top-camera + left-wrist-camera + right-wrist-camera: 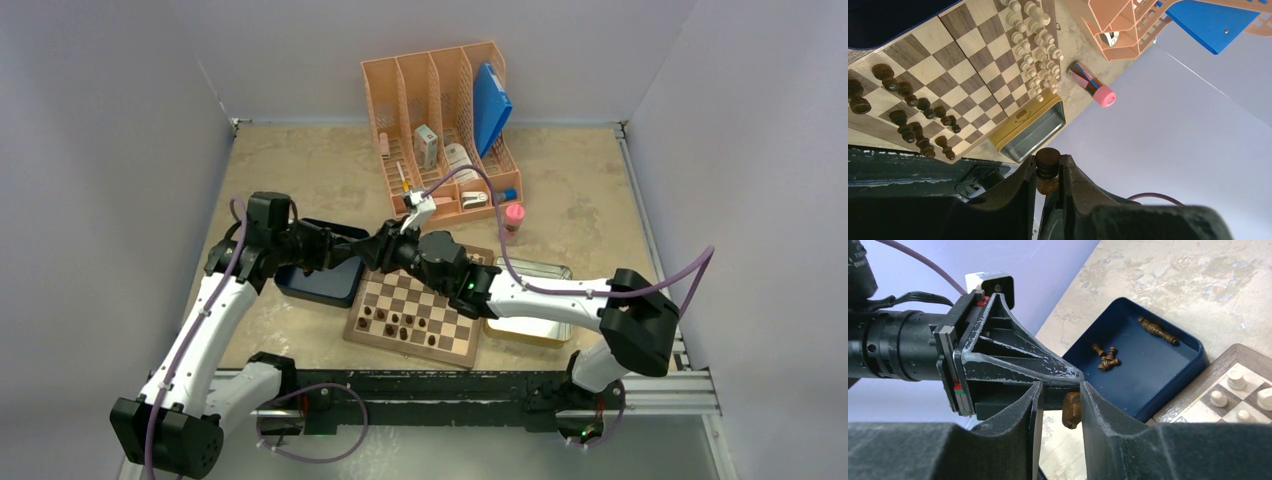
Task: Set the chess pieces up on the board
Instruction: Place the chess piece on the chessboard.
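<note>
Sitting pinched between left fingers (1020, 189) — chess piece (1047, 161).

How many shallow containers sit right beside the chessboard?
2: a dark blue tray left of the checked wooden chessboard, a shiny rectangular metal tin right of it.

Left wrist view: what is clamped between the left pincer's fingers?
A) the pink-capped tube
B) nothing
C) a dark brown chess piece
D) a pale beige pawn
C: the left pincer is shut on a dark brown chess piece, whose rounded end shows between the fingers, while the pale pieces stand on the board.
</note>
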